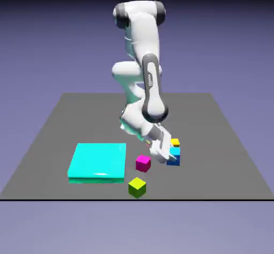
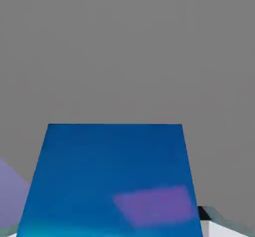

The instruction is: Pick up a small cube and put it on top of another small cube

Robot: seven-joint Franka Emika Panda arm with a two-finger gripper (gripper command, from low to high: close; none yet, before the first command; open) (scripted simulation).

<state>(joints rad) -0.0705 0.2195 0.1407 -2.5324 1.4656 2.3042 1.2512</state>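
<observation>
1. Blue cube [image 1: 173,157], cyan on top: located right of centre in the exterior view and large at the lower middle of the hand view, with a purplish patch on its visible face.
2. Gripper [image 1: 170,156]: fingers closed on the blue cube, grasping it; whether the cube touches the table [image 1: 214,172] cannot be told.
3. Golden-yellow cube [image 1: 175,142]: just behind the blue cube in the exterior view, partly hidden; contact between the two cannot be determined.
4. Magenta cube [image 1: 143,163]: between the blue cube and the flat cyan slab [image 1: 98,161].
5. Lime cube [image 1: 137,187]: nearer the camera than the magenta cube.
</observation>
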